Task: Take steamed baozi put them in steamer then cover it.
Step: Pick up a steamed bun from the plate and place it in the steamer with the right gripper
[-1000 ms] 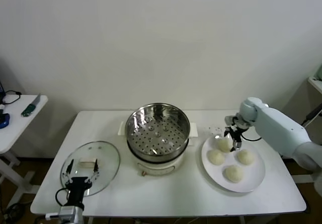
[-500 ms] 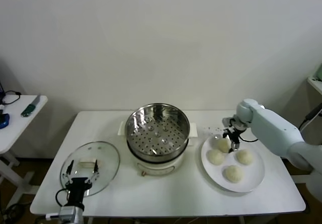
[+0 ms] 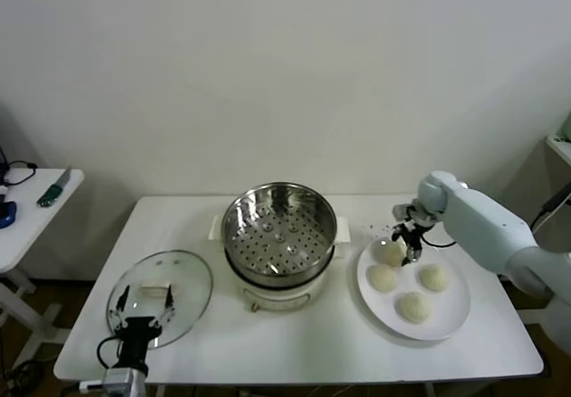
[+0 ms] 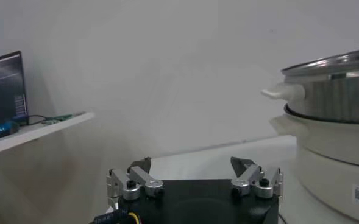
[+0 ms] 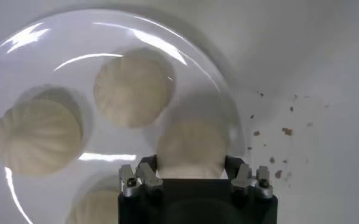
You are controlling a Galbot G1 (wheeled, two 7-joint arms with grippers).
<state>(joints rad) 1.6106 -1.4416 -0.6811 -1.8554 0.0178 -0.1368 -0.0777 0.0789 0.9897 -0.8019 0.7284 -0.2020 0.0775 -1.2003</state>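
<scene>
The right gripper pinches the baozi nearest the steamer — its fingers sit against both sides of the bun, a grip ready for lifting. Three more buns lie on the plate beside it. The steamer stands uncovered mid-surface, tray bare, so buns can drop straight in. The lid waits flat to its left, the left gripper spread above it. A small label on the steamer's base is unreadable.
</scene>
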